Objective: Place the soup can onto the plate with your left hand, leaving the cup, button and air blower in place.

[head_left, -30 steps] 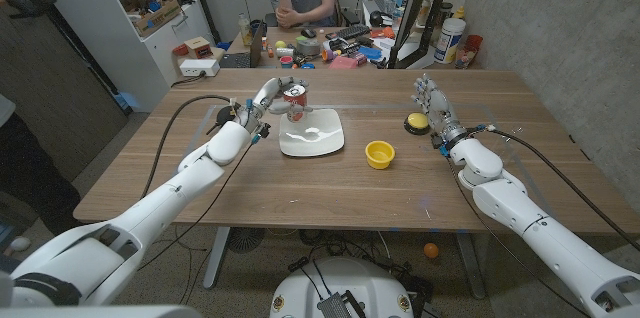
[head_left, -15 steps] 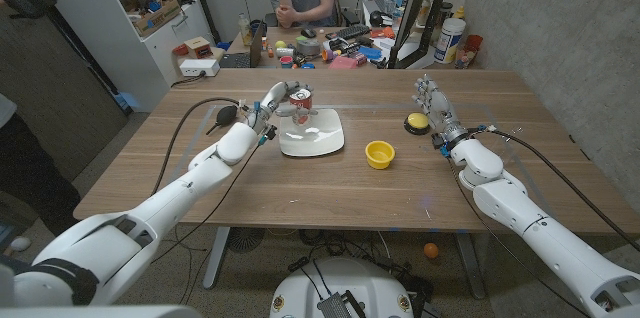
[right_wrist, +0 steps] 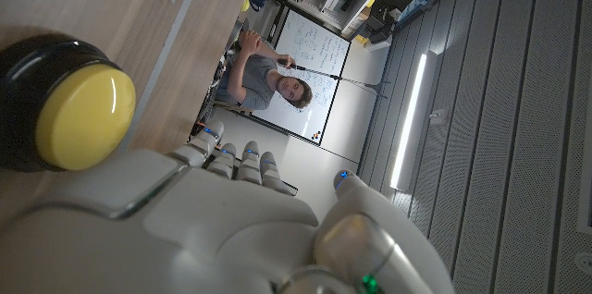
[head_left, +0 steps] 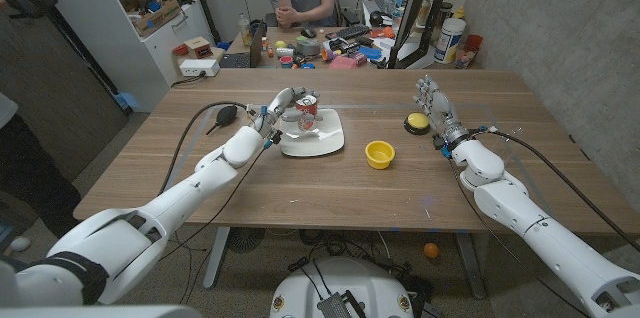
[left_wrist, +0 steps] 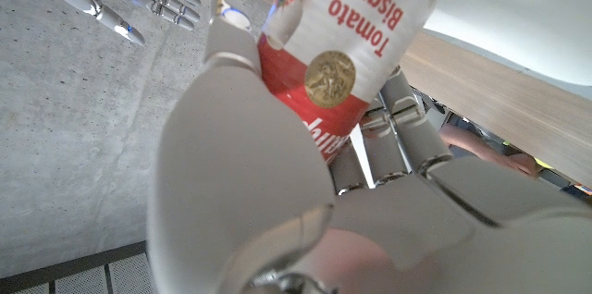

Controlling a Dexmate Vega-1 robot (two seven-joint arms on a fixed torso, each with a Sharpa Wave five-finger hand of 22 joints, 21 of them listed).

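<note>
One soup can [head_left: 307, 111] — upright, long axis vertical — gripped by left hand [head_left: 283, 108] over plate's middle, a little left; right hand [head_left: 434, 103] empty, fingers apart.

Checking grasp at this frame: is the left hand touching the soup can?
Touching. In the left wrist view the left hand's fingers wrap against the soup can's label with no gap; the head view agrees.

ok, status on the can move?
Left robot hand grips the red-and-white tomato soup can, over the white square plate's middle, a little left. Right robot hand open beside the yellow button. Nothing blocking.
</note>
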